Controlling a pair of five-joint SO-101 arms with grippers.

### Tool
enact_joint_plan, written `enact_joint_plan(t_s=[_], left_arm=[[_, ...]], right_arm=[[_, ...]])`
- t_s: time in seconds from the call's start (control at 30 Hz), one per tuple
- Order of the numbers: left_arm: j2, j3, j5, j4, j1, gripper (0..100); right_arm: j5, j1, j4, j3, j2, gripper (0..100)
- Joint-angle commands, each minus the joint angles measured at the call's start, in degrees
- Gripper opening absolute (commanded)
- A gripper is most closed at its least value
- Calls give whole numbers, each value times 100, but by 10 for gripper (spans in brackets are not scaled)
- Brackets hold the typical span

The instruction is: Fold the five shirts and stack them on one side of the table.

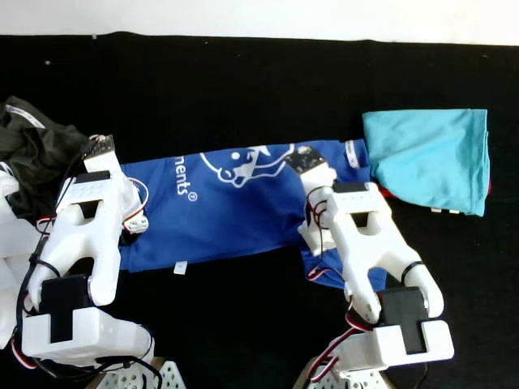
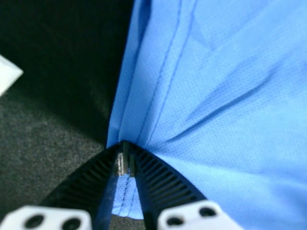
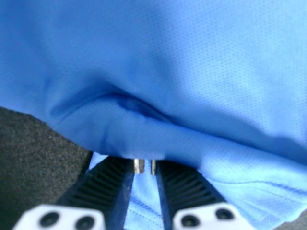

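Note:
A blue shirt [image 1: 235, 207] with white print lies spread across the middle of the black table [image 1: 243, 324]. In the high view my left gripper [image 1: 127, 223] is at its left end. The left wrist view shows that gripper [image 2: 127, 165] shut on the stitched hem of the blue shirt [image 2: 220, 96]. My right gripper [image 1: 312, 235] is at the shirt's near edge toward the right. In its wrist view the right gripper [image 3: 145, 166] is shut on a raised fold of the blue shirt [image 3: 182, 72]. A folded teal shirt [image 1: 430, 158] lies at the back right, on top of something red [image 1: 388, 193].
A crumpled heap of dark shirts [image 1: 32, 150] lies at the left edge, with white cloth [image 1: 6, 186] beside it. A white corner [image 2: 7, 76] shows past the blue hem in the left wrist view. Bare black table runs along the back and between the two arm bases.

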Motion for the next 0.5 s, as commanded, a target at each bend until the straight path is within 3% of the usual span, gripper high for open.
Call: enact_joint_plan(t_s=[0.0,0.2,0.47], left_arm=[[40,4,18,-158,57,9],[40,4,18,-158,57,9],[40,4,18,-158,57,9]], right_arm=[[53,13,-22,-154,13,20],[53,13,-13,-145,13,111],[62,13,-13,-154,4,112]])
